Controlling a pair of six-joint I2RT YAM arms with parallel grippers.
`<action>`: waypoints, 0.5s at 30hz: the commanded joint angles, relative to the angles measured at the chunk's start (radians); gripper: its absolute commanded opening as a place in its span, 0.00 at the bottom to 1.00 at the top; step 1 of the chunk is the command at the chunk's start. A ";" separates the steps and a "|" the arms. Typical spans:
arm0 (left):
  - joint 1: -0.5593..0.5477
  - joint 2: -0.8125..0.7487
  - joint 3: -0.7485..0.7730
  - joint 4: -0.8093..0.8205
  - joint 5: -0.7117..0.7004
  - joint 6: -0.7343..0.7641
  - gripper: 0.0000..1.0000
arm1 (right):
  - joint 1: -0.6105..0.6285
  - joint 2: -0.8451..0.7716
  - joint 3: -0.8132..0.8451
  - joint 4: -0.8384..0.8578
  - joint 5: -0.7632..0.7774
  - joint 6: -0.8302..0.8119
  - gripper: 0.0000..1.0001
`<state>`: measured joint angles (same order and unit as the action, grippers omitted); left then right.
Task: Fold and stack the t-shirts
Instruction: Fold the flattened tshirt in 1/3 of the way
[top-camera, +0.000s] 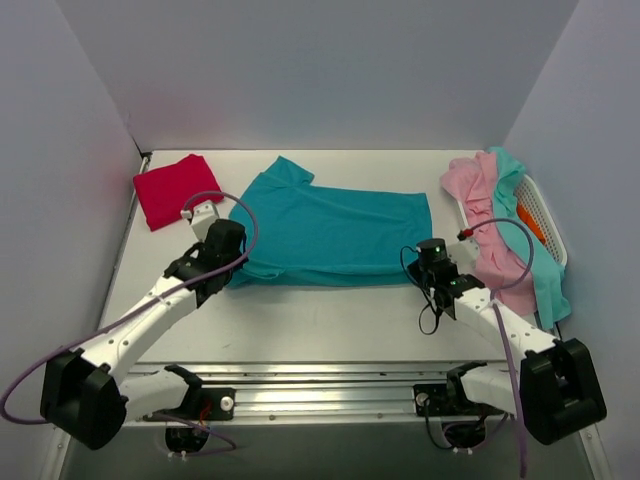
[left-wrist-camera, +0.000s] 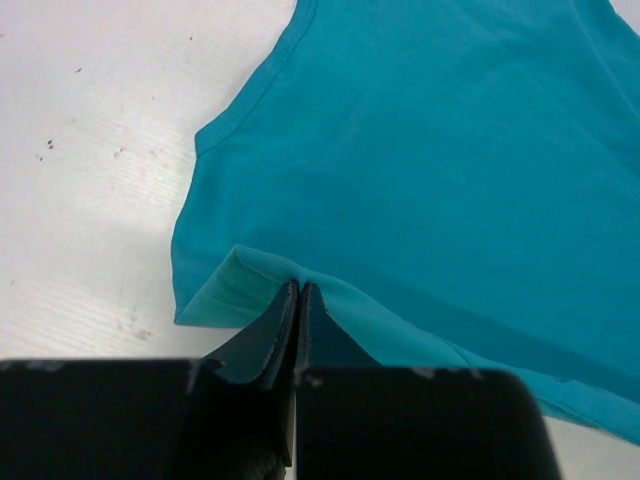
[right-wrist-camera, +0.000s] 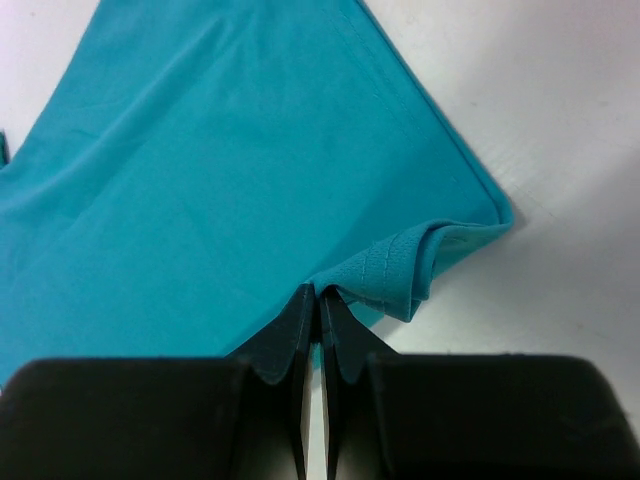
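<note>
White left arm (top-camera: 150, 318) and right arm (top-camera: 510, 325), with black housings (top-camera: 80, 395) at 7 and 5 o'clock, trail looping purple cables (top-camera: 215, 193).

White perforated basket (top-camera: 546, 212): right of the right end effector (top-camera: 431, 262), at the worktop (top-camera: 330, 320) edge. Aluminium rail (top-camera: 330, 386): nearer the camera than that end effector. Pale walls (top-camera: 320, 70) enclose three sides.

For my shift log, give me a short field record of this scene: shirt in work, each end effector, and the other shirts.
shirt in work: teal t-shirt, spread mid-table
left end effector: shut on its near edge
right end effector: shut on its near corner
folded: red t-shirt, far left
waiting: pink t-shirt, aqua t-shirt over white basket
</note>
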<state>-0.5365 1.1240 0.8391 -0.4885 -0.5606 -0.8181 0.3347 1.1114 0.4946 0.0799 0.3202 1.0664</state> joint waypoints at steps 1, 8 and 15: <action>0.053 0.072 0.090 0.145 0.088 0.079 0.02 | -0.010 0.053 0.083 0.047 0.023 -0.023 0.00; 0.150 0.266 0.198 0.254 0.189 0.158 0.02 | -0.025 0.191 0.177 0.087 0.040 -0.020 0.00; 0.303 0.644 0.458 0.321 0.442 0.253 0.05 | -0.066 0.441 0.284 0.115 0.120 0.043 0.04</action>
<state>-0.2844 1.6539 1.1736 -0.2478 -0.2638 -0.6361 0.2935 1.4818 0.7162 0.1848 0.3569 1.0756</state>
